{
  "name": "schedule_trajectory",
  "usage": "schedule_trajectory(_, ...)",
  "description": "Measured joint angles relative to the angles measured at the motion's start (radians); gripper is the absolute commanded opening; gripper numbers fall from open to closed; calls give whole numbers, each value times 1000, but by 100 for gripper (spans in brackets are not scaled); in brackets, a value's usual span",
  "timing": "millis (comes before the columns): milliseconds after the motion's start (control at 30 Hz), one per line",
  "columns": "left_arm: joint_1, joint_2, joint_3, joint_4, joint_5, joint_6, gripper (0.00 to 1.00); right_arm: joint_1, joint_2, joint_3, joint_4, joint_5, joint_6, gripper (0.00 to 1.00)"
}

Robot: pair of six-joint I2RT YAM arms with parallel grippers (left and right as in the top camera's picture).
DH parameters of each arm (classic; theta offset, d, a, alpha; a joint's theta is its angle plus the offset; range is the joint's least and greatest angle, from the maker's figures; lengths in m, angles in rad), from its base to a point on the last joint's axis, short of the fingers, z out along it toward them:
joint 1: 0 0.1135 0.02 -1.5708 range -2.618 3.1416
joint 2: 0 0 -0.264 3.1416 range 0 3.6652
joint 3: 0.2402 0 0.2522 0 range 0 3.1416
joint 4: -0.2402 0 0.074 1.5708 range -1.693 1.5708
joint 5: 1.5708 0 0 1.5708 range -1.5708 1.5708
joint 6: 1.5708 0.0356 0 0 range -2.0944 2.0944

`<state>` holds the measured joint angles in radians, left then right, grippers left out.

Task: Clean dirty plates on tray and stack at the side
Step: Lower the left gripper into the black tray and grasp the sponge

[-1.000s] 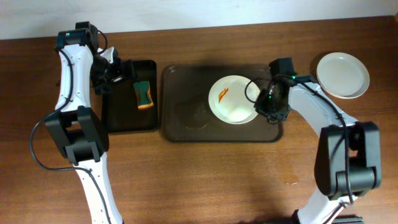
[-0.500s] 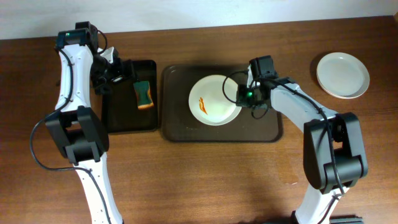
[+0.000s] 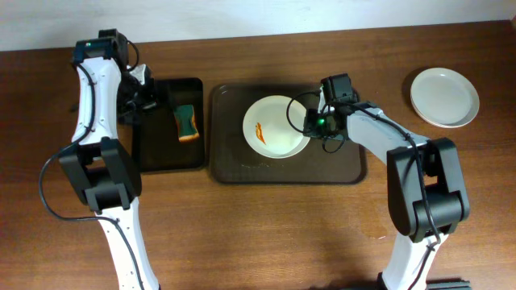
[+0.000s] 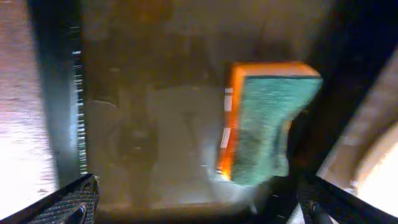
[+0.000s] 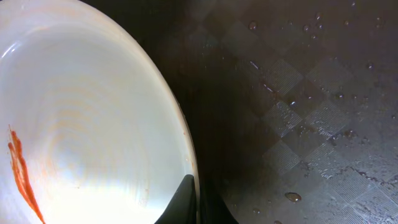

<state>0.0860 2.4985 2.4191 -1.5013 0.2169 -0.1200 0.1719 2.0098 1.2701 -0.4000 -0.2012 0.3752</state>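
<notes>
A white plate (image 3: 276, 127) with an orange smear lies in the middle of the dark brown tray (image 3: 242, 157). My right gripper (image 3: 313, 125) is shut on the plate's right rim. The right wrist view shows its fingers (image 5: 196, 199) pinching the rim of the plate (image 5: 81, 124) over the wet tray floor (image 5: 298, 112). A clean white plate (image 3: 444, 97) sits on the table at the far right. I see no third plate. My left gripper (image 3: 151, 101) is open and empty over the black tray, just left of the sponge (image 3: 187, 122).
The smaller black tray (image 3: 161, 153) stands left of the brown tray and holds an orange and green sponge, seen blurred in the left wrist view (image 4: 267, 121). Water drops lie on the brown tray floor.
My right gripper has pulled the smeared plate leftward from the tray's right side to its middle. The left gripper has shifted slightly over the black tray.
</notes>
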Motion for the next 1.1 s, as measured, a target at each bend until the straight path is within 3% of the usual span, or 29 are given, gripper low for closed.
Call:
schedule_trajectory(100, -1, 0, -84, 59, -57, 0, 95, 0, 0, 0, 0, 0, 6, 5)
schedule_trajectory(167, -2, 1, -116, 96, -16, 8, 84, 0, 0, 0, 1, 0, 7, 5)
schedule_trajectory(300, -69, 1, -119, 160, 55, 76, 82, 0, 0, 0, 12, 0, 7, 5)
schedule_trajectory(367, -138, 1, -119, 207, 7, 80, 68, 0, 0, 0, 11, 0, 7, 5)
schedule_trajectory(567, -219, 61, -119, 214, -207, -9, 59, 0, 0, 0, 11, 0, 6, 5)
schedule_trajectory(600, -217, 71, -117, 212, -212, -21, 54, 0, 0, 0, 11, 0, 7, 5)
schedule_trajectory(667, -212, 71, -117, 189, -214, -43, 31, 0, 0, 0, 15, 0, 7, 5)
schedule_trajectory(700, -209, 72, -117, 174, -214, -47, 1, 0, 0, 0, 18, 0, 6, 5)
schedule_trajectory(800, -204, 73, -117, 159, -214, -57, 0, 0, 0, 0, 19, 0, 7, 5)
schedule_trajectory(833, -203, 73, -117, 162, -214, -57, 40, 0, 0, 0, 20, 0, 7, 5)
schedule_trajectory(867, -202, 73, -117, 172, -214, -57, 100, 0, 0, 0, 20, 0, 7, 5)
schedule_trajectory(967, -187, 73, -117, 209, -237, -57, 100, 0, 0, 0, 19, 0, 7, 6)
schedule_trajectory(1033, -174, 75, -111, 153, -230, -60, 97, 0, 0, 0, 23, 0, 7, 6)
schedule_trajectory(1067, -177, 76, -109, 96, -228, -60, 88, 0, 0, 0, 29, 0, 8, 6)
schedule_trajectory(1100, -181, 78, -109, 50, -225, -60, 55, 0, 0, 0, 31, 0, 8, 6)
